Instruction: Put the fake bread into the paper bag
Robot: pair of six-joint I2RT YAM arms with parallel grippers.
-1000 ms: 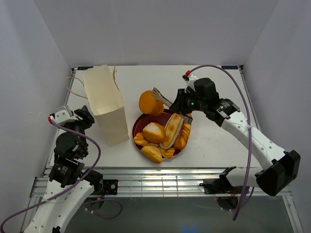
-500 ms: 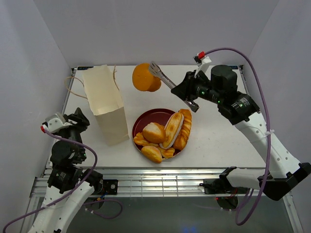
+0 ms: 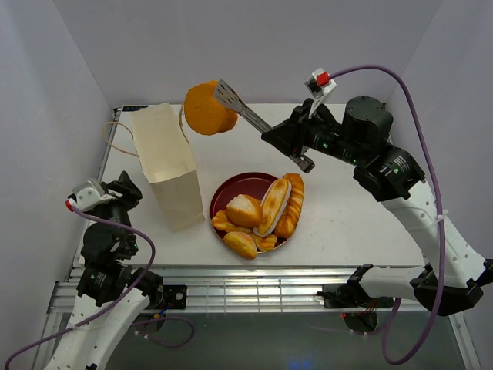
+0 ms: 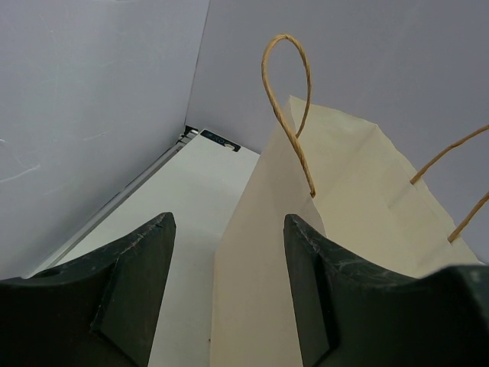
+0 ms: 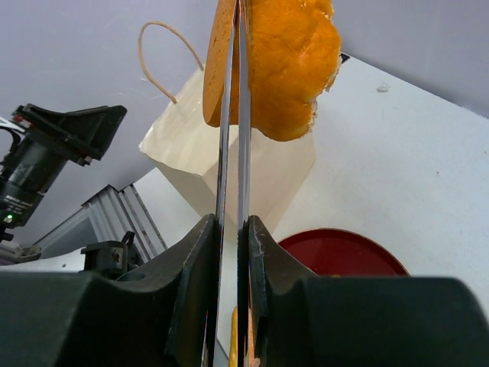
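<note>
Two grippers: I see my left gripper (image 4: 229, 222) spread and empty just beside the paper bag (image 3: 166, 158). Fake bread (image 3: 266, 208) fills the red plate (image 3: 231, 189). My right gripper (image 5: 229, 222) clamps tongs (image 3: 243, 110) that pinch the round bun (image 3: 206, 108) aloft near the bag's top.

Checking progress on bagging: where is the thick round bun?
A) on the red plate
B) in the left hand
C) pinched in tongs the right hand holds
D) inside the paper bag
C: the round bun is pinched in the tongs gripped by the right hand, in mid-air.
</note>
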